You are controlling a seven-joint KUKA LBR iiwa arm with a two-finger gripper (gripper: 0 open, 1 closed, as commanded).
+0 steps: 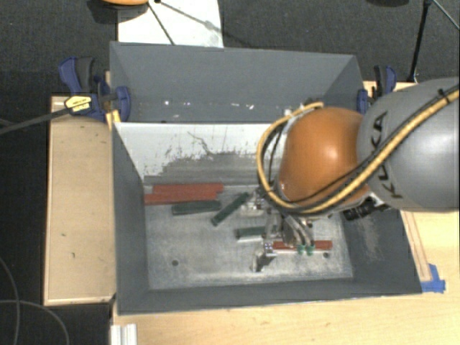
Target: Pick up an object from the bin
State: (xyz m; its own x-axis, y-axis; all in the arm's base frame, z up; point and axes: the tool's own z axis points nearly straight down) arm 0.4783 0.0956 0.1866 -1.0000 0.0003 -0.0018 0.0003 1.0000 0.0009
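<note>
Working from the camera view, locate the tool (275, 246) low over the front right part of the bin (129, 214) floor, beneath the arm's orange cover (320, 153). You cannot tell from this angle whether the tool is released or clenched, so nothing can be confirmed as grasped.

The nearest thing is a short red-brown bar (320, 245). It lies flat just to the right of the tool, and its near end appears to run under the tool. Treat it as the likely pick. Its long axis runs left to right across the view, roughly parallel to the bin's front wall, and its free end points toward the right wall. A small dark green bar (250, 232) lies just left of the tool.

To do this step well:
- Set the tool's closing direction across the bar's narrow width, not along its length.
- Centre over the bar before descending.
- Keep clear of the small green bar so that you do not trap both.

The long red-brown bar (183, 192) and the pair of dark green bars (194, 208) at the back left lie well apart. Ignore them.
</note>
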